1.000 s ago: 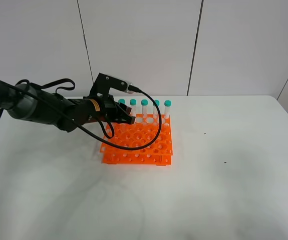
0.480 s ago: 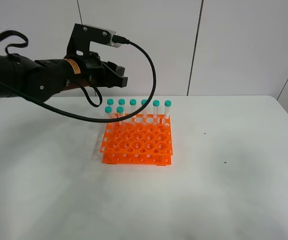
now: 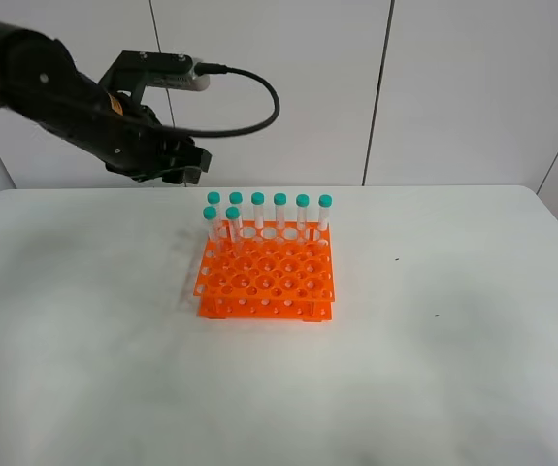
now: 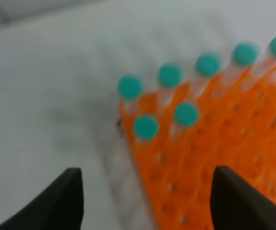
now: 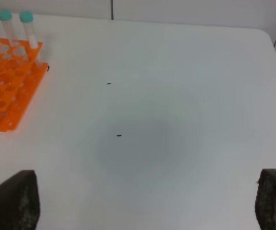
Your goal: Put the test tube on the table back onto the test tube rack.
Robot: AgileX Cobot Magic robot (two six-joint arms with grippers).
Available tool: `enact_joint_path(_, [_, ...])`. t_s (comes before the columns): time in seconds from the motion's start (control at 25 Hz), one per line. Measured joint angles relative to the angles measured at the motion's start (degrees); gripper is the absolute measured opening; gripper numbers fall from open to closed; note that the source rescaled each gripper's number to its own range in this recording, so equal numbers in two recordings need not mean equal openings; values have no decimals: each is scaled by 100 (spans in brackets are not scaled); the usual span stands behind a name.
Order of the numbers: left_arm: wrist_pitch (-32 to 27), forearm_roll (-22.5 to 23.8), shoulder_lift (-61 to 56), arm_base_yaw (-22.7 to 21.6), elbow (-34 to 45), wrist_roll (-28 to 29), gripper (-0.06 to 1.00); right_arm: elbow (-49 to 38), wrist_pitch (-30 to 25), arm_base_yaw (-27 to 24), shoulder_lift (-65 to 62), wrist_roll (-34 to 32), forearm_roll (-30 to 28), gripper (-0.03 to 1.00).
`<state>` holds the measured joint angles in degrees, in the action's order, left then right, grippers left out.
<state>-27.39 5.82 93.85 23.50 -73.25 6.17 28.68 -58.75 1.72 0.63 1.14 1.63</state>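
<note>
Your left hand (image 3: 183, 173) hangs open, holding nothing. The slim clear teal-capped tubes (image 3: 233, 221) in the bright orange plastic rack (image 3: 267, 277) look light and slippery; pinch below the cap.

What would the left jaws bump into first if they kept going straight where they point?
Probably the near corner of the test tube rack, by the capped test tubes. The left gripper is open and empty; depth is unclear.

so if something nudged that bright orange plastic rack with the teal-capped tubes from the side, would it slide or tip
The bright orange plastic rack would probably slide: it sits low and wide on the smooth white table. It looks light, being mostly holes. The slim clear teal-capped tubes stand tall along one edge, so they might rattle or lean.
</note>
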Motion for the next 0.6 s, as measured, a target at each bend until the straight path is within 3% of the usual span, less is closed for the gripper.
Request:
enact_joint_path(0.16, [-1851, -137, 623, -306, -1055, -307, 83, 0, 0, 0, 0, 0, 0, 100])
enact_joint_path(0.28, [-2695, -178, 1127, -562, -1584, -351, 83, 0, 0, 0, 0, 0, 0, 100])
enact_joint_path(0.6, [-3407, -189, 1441, -1590, -1730, -371, 83, 0, 0, 0, 0, 0, 0, 100])
